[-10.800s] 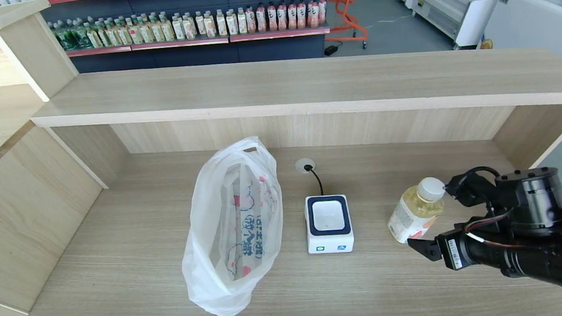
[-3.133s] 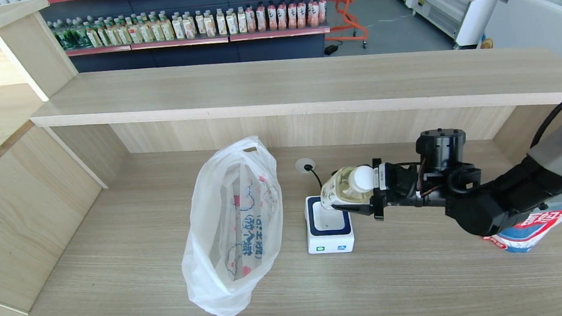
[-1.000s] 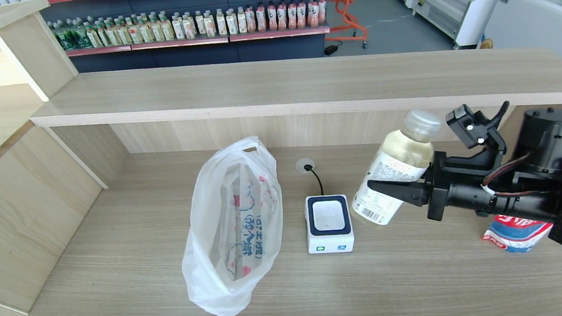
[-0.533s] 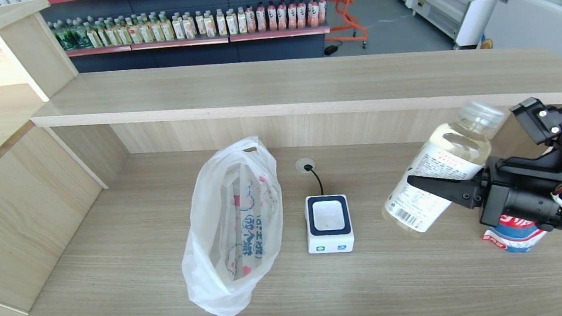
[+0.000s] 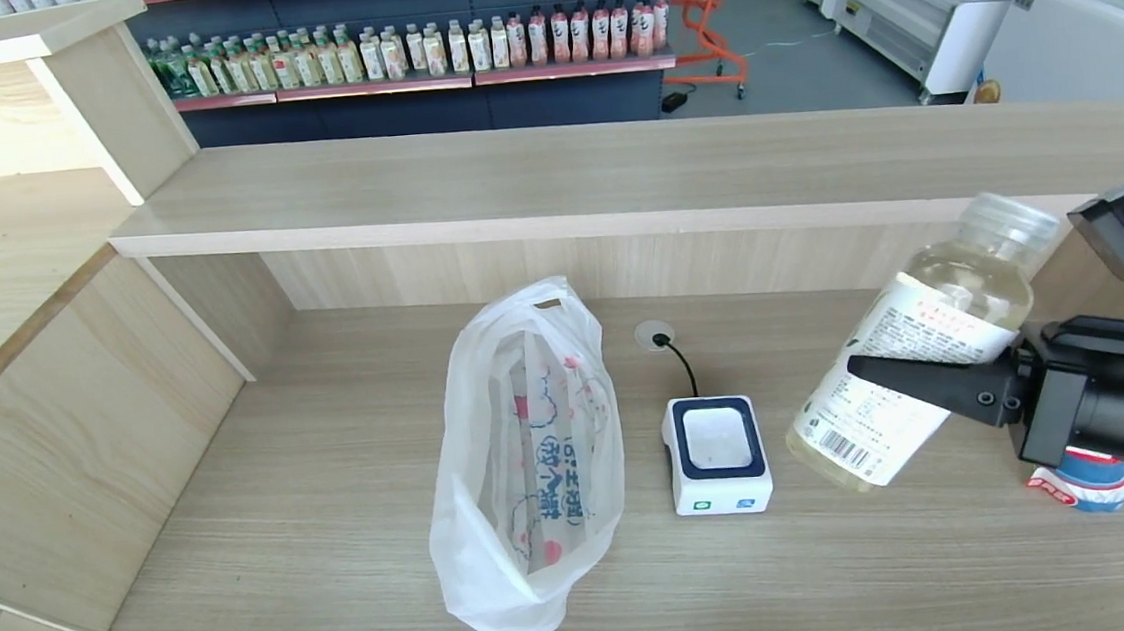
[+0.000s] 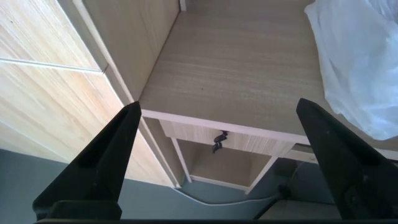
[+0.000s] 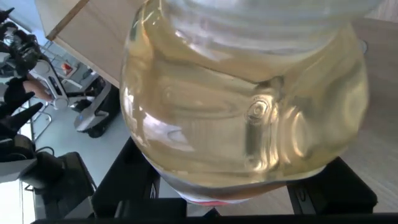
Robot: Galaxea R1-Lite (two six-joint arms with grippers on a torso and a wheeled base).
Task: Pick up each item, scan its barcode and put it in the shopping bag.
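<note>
Right gripper (image 5: 884, 348) clamps the tilted bottle (image 5: 867, 427) beside the scanner (image 5: 715, 439); seemingly mid-transfer, it next needs lowering into the bag (image 5: 533, 458).

Scanner (image 5: 718, 452) between shopping bag (image 5: 531, 458), left, and bottle (image 5: 871, 422), right

Pale yellow liquid in the bottle (image 5: 911, 348), with a clear cap and a white label carrying faint reddish print and a black-striped barcode. Right gripper (image 5: 876, 356): black all over. Shopping bag (image 5: 528, 459): translucent white, with blue and pink printing showing through. Scanner (image 5: 716, 441): white body, dark navy frame round a pale grey window, one green mark and one blue mark, black cable (image 5: 683, 366). Table (image 5: 314, 475): light wood with fine streaky grain. Packet (image 5: 1087, 487): red, white and blue. Left gripper (image 6: 219, 104): black too.
</note>
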